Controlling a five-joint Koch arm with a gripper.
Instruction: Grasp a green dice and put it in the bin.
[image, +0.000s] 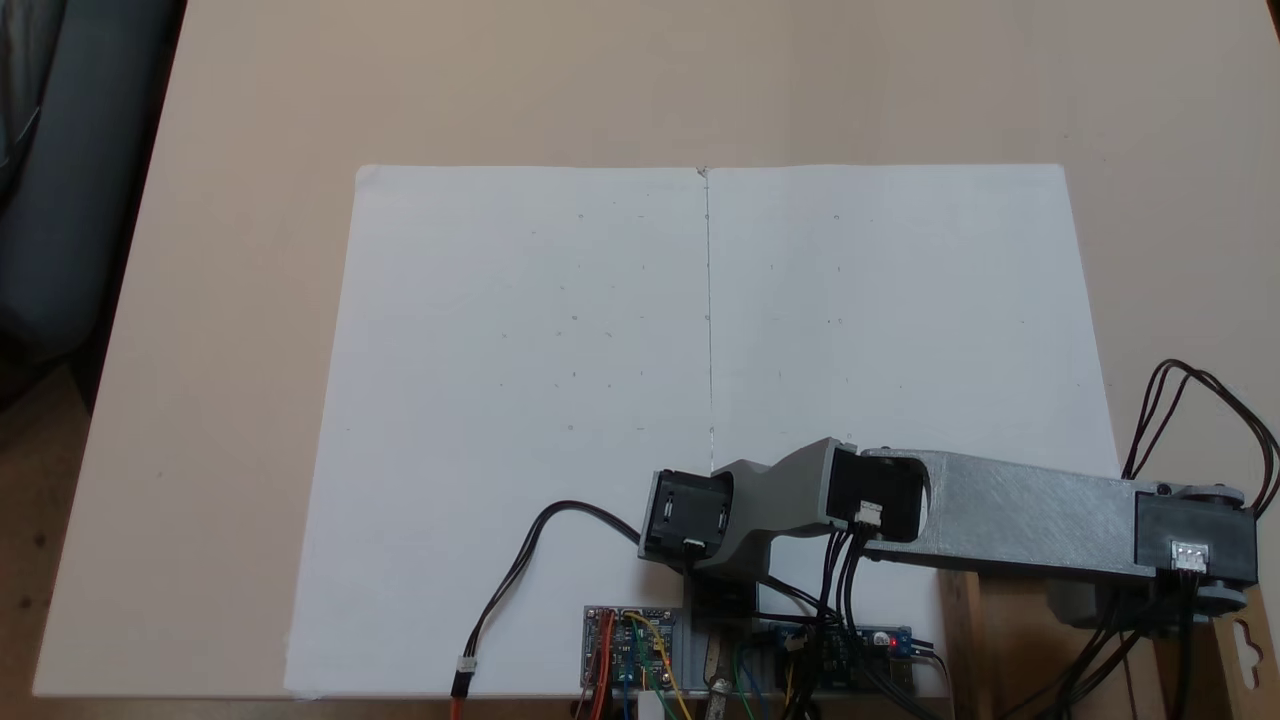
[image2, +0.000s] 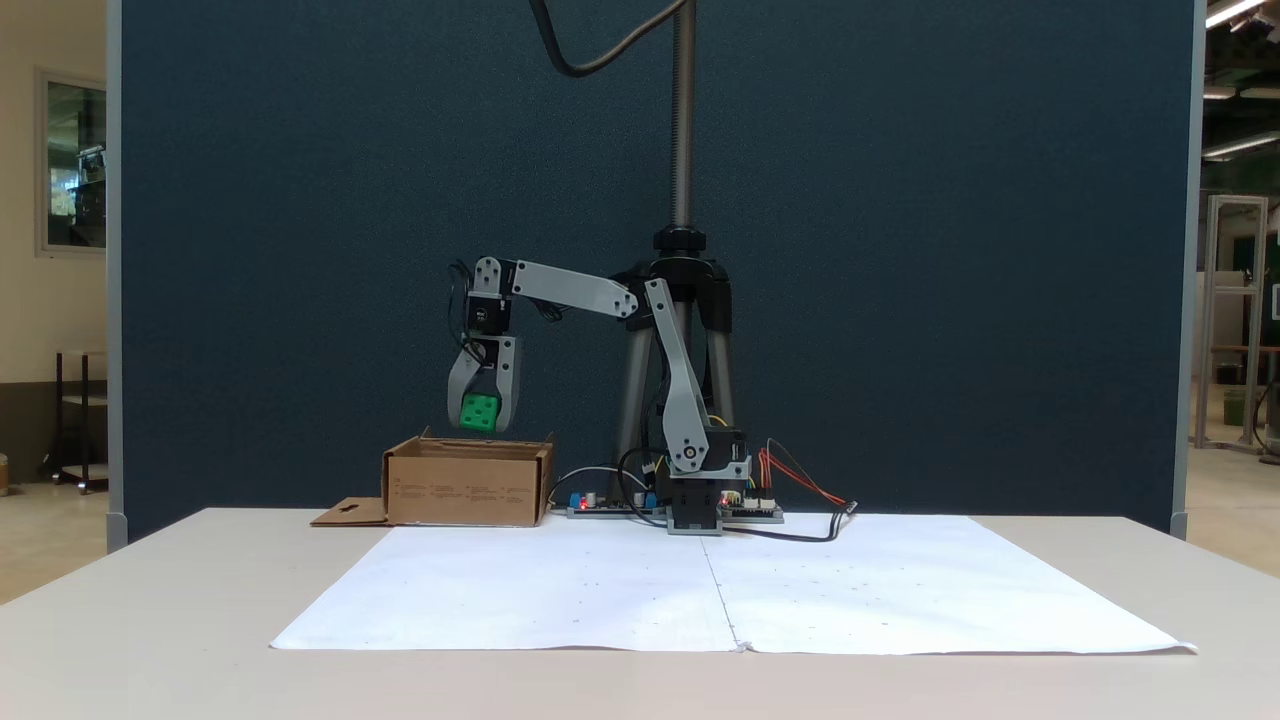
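— What is the biggest thing there?

— A dark blue partition wall (image2: 900, 250) stands behind everything in a fixed view. In front of it lies the pale counter (image2: 150, 600), and two white paper sheets (image2: 560, 590) cover its middle, meeting along a seam.

— And the arm?

— The grey Koch arm (image2: 575, 290) rises from its base at the far edge of the paper, near the seam, and folds over toward the left of that view. In a fixed view from above, its long link (image: 1030, 515) reaches to the right, past the paper's edge. A tripod (image2: 685, 300) stands just behind the base.

— Where is the bin?

— The brown cardboard bin (image2: 465, 490) sits on the counter left of the arm's base, with its flap (image2: 345, 513) lying flat on the counter at its left side.

— The claw?

— The claw (image2: 480, 415) hangs pointing down, above the bin's open top and apart from its rim. It is clamped on the green dice (image2: 479, 412), which sits between the two grey fingers (image2: 507, 385), a pipped face turned toward the camera.

— Anything smaller?

— Circuit boards (image: 630, 645) with coloured wires lie beside the base, and a red light (image: 893, 640) glows on one.
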